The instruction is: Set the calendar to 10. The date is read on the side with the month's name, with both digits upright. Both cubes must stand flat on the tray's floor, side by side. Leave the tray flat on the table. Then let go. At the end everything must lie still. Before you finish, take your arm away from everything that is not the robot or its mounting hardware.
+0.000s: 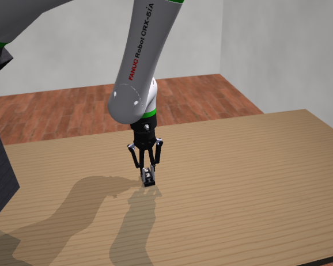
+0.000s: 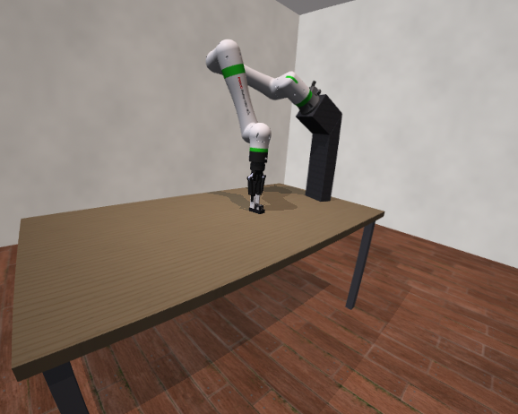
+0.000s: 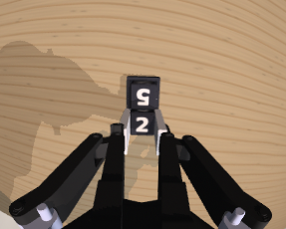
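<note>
While the gripper [image 3: 142, 130] points straight down at the table [image 1: 234, 173], its jaws stand narrow, closed on the nearer of two dark cubes. Wrist cam: the pads [image 3: 126, 137] sit against the left and right sides of the cube showing a white 2 [image 3: 142, 123] on its top face, no gap visible on either side.

The 2nd cube, showing a 5 [image 3: 143, 94], sits just beyond the fingertips, touching the gripped one, so the pair forms a short row running away from the wrist cam. From that cam the 2 reads upright and the 5 reads upside down.

Top cam: the gripper [image 1: 147, 174] is low, w/ both cubes between and just below its fingertips. A dark tray [image 1: 150, 183] shows as a thin black edge under the cubes, resting on the wood. Can't tell whether the held cube is on the tray floor or raised slightly. Month label not readable in any view.

Exterior cam: the gripper [image 2: 256, 204] hangs vertical under the wrist, the arm [image 2: 245, 103] reaches out from a black pedestal [image 2: 323, 152] behind it at the table's far edge. Arm shadow falls on the table beside the cubes.
</note>
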`<move>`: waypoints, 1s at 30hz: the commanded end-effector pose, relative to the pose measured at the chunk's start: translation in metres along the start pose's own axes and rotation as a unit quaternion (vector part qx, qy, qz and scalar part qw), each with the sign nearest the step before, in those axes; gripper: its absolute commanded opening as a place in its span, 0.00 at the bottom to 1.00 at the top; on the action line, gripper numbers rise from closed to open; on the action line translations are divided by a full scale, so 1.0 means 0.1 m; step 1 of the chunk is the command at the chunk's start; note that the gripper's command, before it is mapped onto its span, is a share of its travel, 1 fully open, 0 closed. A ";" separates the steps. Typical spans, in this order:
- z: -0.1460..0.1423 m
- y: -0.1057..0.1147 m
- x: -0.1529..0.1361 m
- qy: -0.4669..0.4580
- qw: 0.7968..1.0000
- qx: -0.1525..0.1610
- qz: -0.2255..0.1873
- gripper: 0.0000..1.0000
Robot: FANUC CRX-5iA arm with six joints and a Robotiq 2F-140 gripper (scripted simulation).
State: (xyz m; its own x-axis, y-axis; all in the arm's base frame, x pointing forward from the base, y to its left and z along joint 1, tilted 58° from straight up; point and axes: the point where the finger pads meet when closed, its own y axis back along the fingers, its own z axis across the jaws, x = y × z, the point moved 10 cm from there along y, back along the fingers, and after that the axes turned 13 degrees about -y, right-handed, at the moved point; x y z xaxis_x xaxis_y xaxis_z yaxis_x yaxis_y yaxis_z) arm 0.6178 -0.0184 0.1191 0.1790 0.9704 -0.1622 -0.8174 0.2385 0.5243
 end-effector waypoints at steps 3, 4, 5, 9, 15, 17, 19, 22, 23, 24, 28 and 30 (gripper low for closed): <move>0.00 0.00 0.00 0.000 1.000 0.000 0.000 0.16; 0.00 0.00 0.00 0.000 1.000 0.000 0.000 0.16; 0.00 0.00 0.00 0.000 1.000 0.000 0.000 0.16; 0.00 0.00 0.00 0.000 1.000 0.000 0.000 0.16; 0.00 0.00 0.00 0.000 1.000 0.000 0.000 0.16; 0.00 0.00 0.00 0.000 1.000 0.000 0.000 0.16; 0.00 0.00 0.00 0.000 1.000 0.000 0.000 0.16; 0.00 0.00 0.00 0.000 1.000 0.000 0.000 0.16; 0.00 0.00 0.00 0.000 1.000 0.000 0.000 0.18; 0.00 0.00 0.00 0.000 1.000 0.000 0.000 0.18; 0.00 0.00 0.00 0.000 1.000 0.000 0.000 0.21; 0.00 0.00 0.00 0.000 1.000 0.000 0.000 0.23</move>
State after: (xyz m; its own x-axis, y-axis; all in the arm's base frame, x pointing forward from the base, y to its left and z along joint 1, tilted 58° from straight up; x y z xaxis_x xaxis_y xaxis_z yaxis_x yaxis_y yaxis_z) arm 0.6178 -0.0184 0.1191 0.1790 0.9704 -0.1622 -0.8174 0.2385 0.5243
